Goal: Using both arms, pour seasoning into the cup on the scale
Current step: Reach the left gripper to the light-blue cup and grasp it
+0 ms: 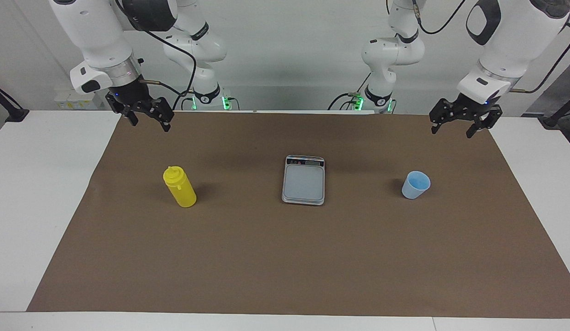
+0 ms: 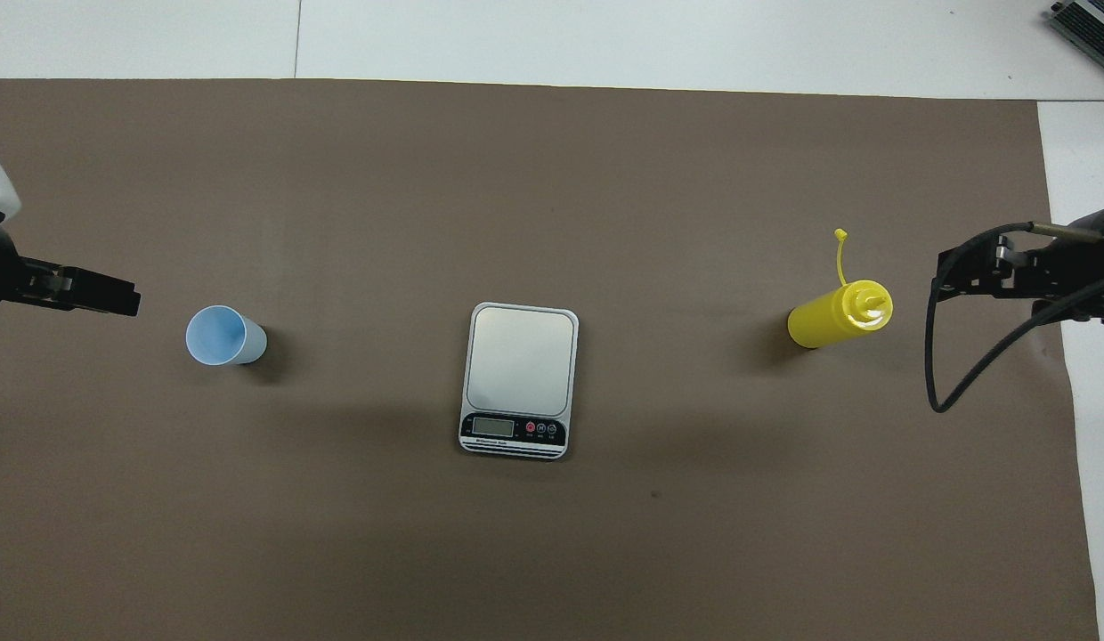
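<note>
The yellow seasoning bottle (image 1: 180, 187) stands upright on the brown mat toward the right arm's end, its lid hanging open on its tether; it also shows in the overhead view (image 2: 837, 313). The silver-grey scale (image 1: 303, 184) (image 2: 521, 361) lies bare at the middle, its display strip on the edge nearer the robots. The light blue cup (image 1: 416, 185) (image 2: 223, 336) stands upright and empty toward the left arm's end. My right gripper (image 1: 150, 124) (image 2: 961, 276) hangs open in the air beside the bottle. My left gripper (image 1: 453, 131) (image 2: 116, 300) hangs open in the air beside the cup. Neither touches anything.
A brown paper mat (image 1: 285, 257) covers most of the white table (image 1: 37, 184). A black cable (image 2: 979, 365) loops down from the right arm's wrist over the mat's edge.
</note>
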`<control>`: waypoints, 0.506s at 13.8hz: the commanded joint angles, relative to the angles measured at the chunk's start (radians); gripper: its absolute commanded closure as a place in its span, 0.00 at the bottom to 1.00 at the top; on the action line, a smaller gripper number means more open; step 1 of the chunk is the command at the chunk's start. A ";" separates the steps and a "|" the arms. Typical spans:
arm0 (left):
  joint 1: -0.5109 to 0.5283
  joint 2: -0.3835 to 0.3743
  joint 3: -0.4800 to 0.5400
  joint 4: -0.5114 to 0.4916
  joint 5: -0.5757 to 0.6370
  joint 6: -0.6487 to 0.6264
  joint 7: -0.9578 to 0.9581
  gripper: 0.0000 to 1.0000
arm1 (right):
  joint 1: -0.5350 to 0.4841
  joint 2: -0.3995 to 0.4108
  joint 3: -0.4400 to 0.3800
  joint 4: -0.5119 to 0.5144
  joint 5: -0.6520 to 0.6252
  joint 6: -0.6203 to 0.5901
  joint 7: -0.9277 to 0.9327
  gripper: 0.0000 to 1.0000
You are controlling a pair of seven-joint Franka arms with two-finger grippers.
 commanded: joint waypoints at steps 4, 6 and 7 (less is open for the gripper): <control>0.075 -0.052 -0.004 -0.256 -0.016 0.203 -0.061 0.00 | -0.006 -0.014 0.017 -0.009 -0.011 0.009 -0.059 0.00; 0.072 -0.044 -0.004 -0.346 -0.016 0.311 -0.120 0.00 | -0.013 -0.018 0.016 -0.018 -0.006 0.007 -0.063 0.00; 0.072 -0.038 -0.004 -0.383 -0.016 0.356 -0.133 0.00 | -0.018 -0.020 0.016 -0.023 -0.001 0.007 -0.062 0.00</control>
